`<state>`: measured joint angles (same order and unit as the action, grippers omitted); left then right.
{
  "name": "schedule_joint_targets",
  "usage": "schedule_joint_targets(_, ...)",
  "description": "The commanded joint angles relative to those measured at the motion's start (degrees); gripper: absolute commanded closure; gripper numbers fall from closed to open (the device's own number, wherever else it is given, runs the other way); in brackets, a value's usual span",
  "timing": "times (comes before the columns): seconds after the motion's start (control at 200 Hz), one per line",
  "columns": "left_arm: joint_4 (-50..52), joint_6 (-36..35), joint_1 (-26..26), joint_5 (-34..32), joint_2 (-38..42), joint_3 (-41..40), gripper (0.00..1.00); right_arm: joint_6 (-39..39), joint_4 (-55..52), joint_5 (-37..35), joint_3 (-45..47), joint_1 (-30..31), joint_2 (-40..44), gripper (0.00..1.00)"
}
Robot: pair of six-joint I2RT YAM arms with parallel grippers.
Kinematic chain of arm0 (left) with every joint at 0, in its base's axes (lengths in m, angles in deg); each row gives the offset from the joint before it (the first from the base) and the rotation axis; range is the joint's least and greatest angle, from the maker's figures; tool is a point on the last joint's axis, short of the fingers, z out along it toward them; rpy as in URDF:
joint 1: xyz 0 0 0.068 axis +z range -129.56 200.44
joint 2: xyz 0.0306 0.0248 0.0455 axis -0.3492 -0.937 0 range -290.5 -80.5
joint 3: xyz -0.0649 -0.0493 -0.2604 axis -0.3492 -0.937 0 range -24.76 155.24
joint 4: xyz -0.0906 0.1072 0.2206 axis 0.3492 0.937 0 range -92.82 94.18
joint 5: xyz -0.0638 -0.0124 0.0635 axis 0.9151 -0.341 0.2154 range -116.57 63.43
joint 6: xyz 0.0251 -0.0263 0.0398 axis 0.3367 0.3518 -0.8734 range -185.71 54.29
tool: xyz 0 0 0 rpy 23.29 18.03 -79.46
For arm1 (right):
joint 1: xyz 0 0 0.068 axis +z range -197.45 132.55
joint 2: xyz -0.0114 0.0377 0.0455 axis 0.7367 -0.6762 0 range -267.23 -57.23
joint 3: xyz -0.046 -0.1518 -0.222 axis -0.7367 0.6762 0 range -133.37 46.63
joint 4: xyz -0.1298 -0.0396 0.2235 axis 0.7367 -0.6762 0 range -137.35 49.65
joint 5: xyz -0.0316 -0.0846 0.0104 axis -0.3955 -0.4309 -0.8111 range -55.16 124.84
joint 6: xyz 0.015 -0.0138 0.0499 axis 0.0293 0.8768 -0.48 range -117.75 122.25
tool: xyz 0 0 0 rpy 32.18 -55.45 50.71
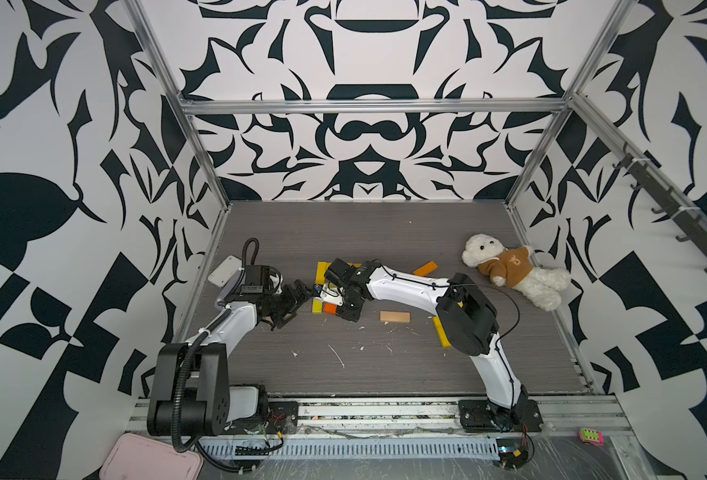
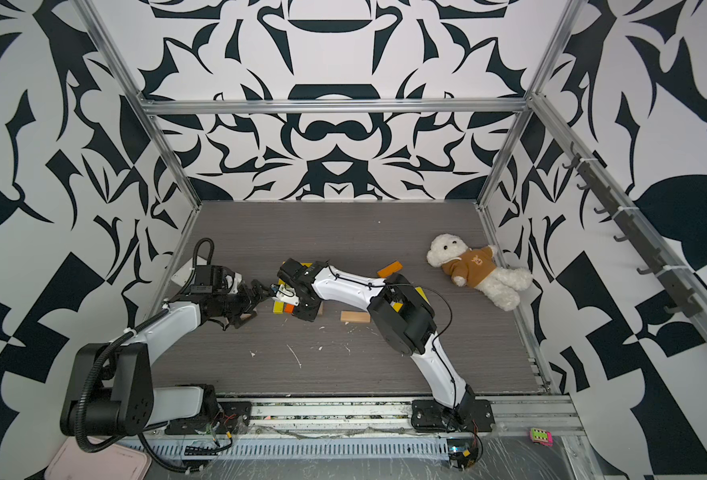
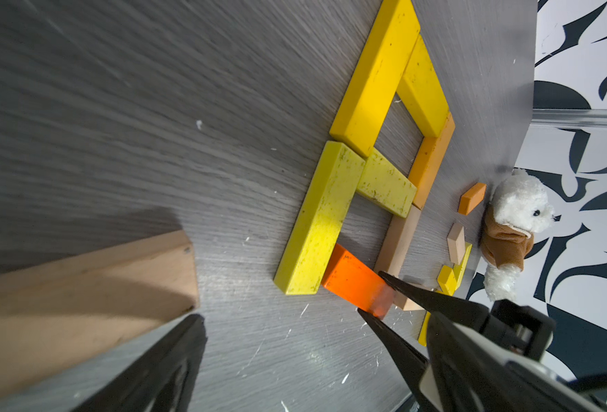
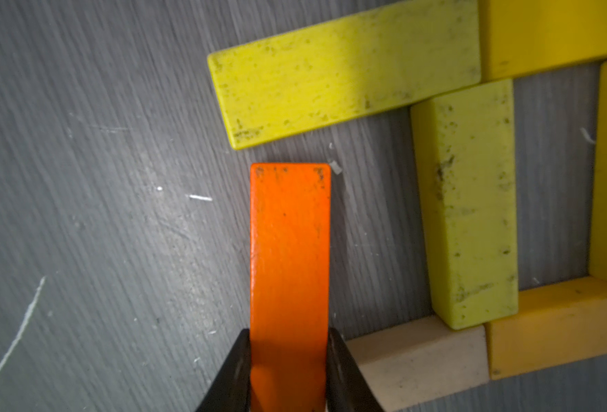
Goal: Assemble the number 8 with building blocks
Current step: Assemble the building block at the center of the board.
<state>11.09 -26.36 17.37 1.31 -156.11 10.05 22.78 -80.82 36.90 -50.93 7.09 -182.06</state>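
The building blocks form a partial figure on the grey table (image 1: 385, 365): yellow blocks (image 3: 377, 71), a lime block (image 4: 345, 75), a lime cross bar (image 4: 466, 207), a tan block (image 4: 419, 356) and an amber one (image 4: 559, 328). My right gripper (image 4: 289, 335) is shut on an orange block (image 4: 289, 249) at the figure's near end. A small gap separates its free end from the lime block. In both top views the right gripper (image 1: 327, 302) hides most of the figure. My left gripper (image 1: 298, 303) stands wide open just left of it, holding nothing.
Loose blocks lie to the right: tan (image 1: 394, 317), orange (image 1: 425, 268), and yellow (image 1: 442, 332) partly under the right arm. A plush bear (image 1: 514, 274) lies at the far right, a white flat case (image 1: 225, 270) at the left wall. A tan board (image 3: 81, 285) is beside the left finger (image 3: 173, 356).
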Motion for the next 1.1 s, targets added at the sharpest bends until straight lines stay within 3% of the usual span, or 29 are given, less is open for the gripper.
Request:
schedule_joint_targets(0.0, -0.3, -0.2, -0.8, 2.8, -0.5, 0.1, 0.01, 1.3, 0.9, -0.6, -2.1, 0.6, -0.9, 0.67)
schedule_joint_targets(0.35, -0.3, -0.1, -1.0, 2.6, -0.3, 0.2, 0.01, 1.4, 1.1, 0.0, -2.9, 0.8, -1.8, 0.67)
schedule_joint_targets(0.8, -0.5, -0.1, -1.1, 2.5, 0.2, -0.5, 0.01, 1.0, 2.7, -1.4, -3.1, 0.9, -1.7, 0.52)
schedule_joint_targets(1.095, -0.5, 0.1, -1.4, 2.4, 0.3, -0.7, 0.01, 1.5, 2.8, -1.6, -4.3, 1.1, -1.4, 0.58)
